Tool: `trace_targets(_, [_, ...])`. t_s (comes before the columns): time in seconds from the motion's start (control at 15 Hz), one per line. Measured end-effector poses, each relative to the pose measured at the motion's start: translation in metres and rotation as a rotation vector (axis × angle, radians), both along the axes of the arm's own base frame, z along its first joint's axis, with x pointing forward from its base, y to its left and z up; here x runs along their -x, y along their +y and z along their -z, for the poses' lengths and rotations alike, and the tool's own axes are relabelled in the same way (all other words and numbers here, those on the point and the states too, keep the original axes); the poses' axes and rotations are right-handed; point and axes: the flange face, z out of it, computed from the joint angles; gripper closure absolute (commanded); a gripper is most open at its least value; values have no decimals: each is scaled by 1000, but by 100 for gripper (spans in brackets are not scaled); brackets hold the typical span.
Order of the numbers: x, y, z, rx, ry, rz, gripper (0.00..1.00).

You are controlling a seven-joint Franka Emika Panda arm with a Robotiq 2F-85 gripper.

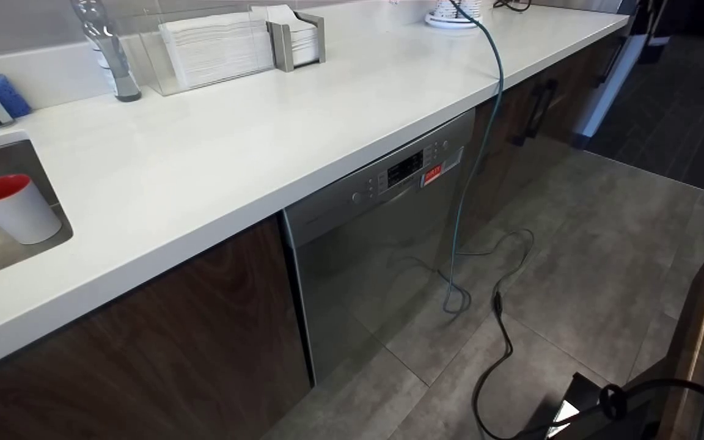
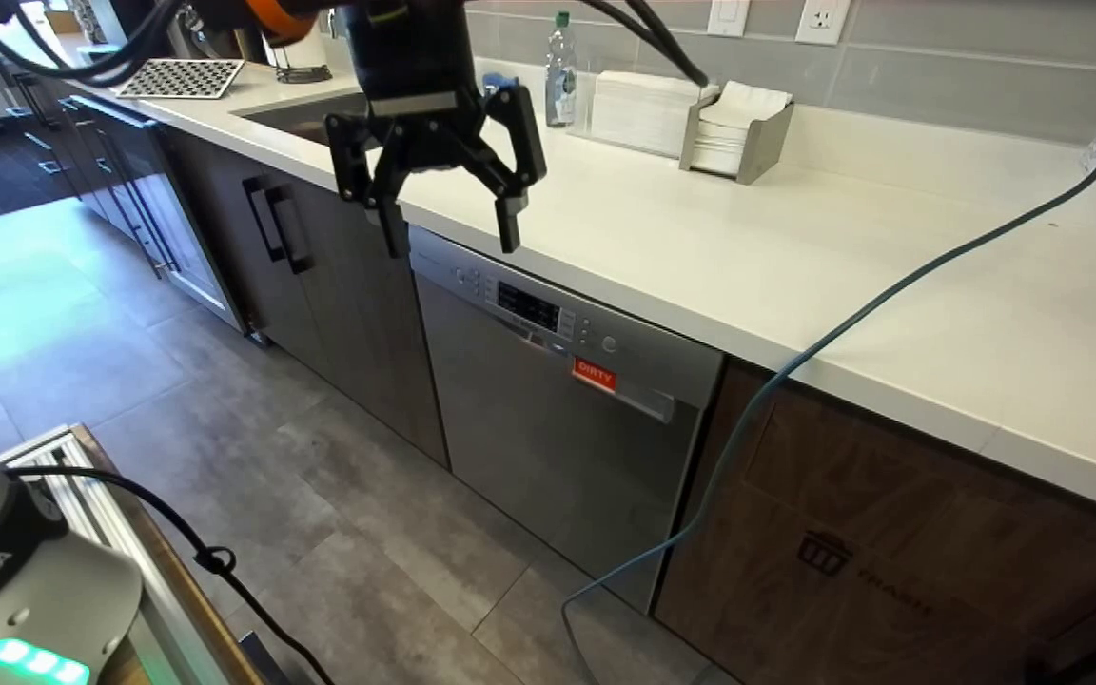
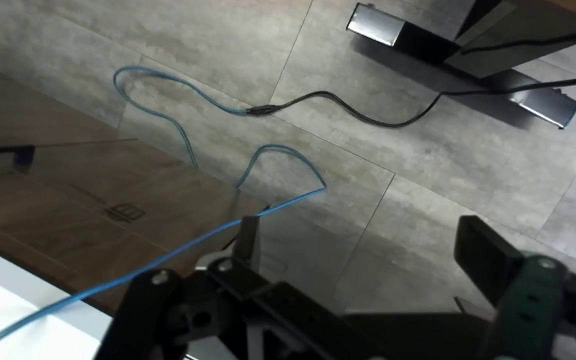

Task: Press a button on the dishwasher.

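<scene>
White tabletop (image 2: 662, 228), dishwasher (image 2: 557, 428) built in beneath its front edge; likely heavy, rigid, slick steel, so no grasp, just push. Tool (image 2: 453, 240) hangs spread, fingertips (image 2: 508, 226) well apart, nothing pinched. Dark display (image 2: 528, 305) probably fragile, avoid. Round button (image 2: 609, 344) likely light, short travel; press dead centre, one fingertip.

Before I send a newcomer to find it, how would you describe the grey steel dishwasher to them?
Under the long white countertop runs a row of dark wooden cabinet fronts. The grey steel dishwasher stands between two of them. Unlike these wooden neighbours, it is metal, with a dark rectangular display near its top and a red label reading DIRTY.
</scene>
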Motion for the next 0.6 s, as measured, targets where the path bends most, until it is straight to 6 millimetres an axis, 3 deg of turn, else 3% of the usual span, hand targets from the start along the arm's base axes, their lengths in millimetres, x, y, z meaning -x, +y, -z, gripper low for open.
trace_targets(0.33, [-18, 26, 35, -24, -30, -265, 0])
trace_targets(0.6, [-28, 35, 66, -44, -51, -469, 0])
